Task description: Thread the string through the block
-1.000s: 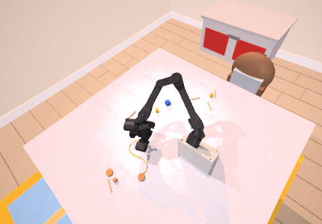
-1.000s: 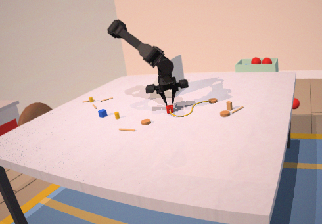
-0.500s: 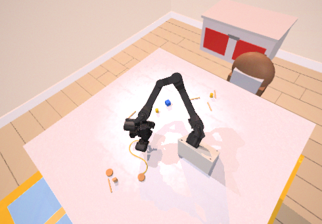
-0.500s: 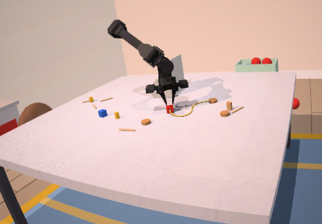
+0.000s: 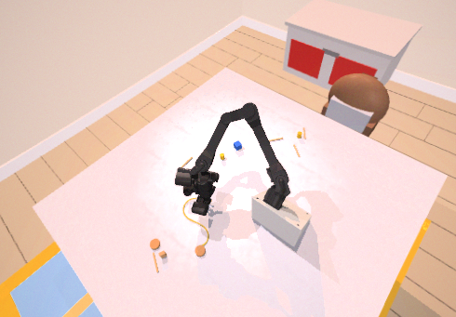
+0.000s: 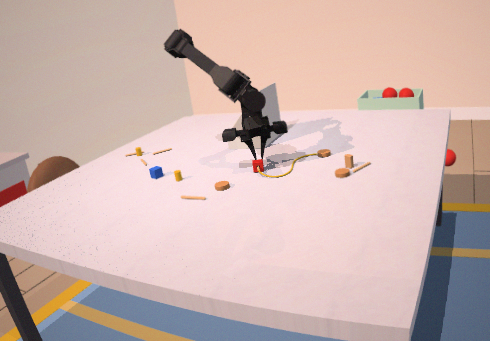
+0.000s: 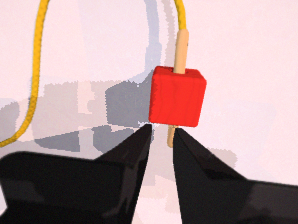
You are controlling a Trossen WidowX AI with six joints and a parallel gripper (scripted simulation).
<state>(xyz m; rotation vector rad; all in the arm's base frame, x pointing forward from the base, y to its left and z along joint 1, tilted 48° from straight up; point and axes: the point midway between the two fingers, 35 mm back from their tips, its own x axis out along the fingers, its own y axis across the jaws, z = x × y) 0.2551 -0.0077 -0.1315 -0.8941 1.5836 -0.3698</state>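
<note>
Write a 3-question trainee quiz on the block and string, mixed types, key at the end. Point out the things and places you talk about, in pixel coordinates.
1. Which block does the stick (image 7: 181,52) pass through? A) blue B) red C) green
2. True or false: the stick shows on only one side of that block (image 6: 257,167) (image 7: 176,100).
3. Fill in: one end of the string (image 5: 207,232) (image 6: 292,165) (image 7: 36,75) meets the stick; the other meets a round ____.

Key: 1 B; 2 false; 3 button (image 5: 200,251) (image 6: 324,152)
</note>
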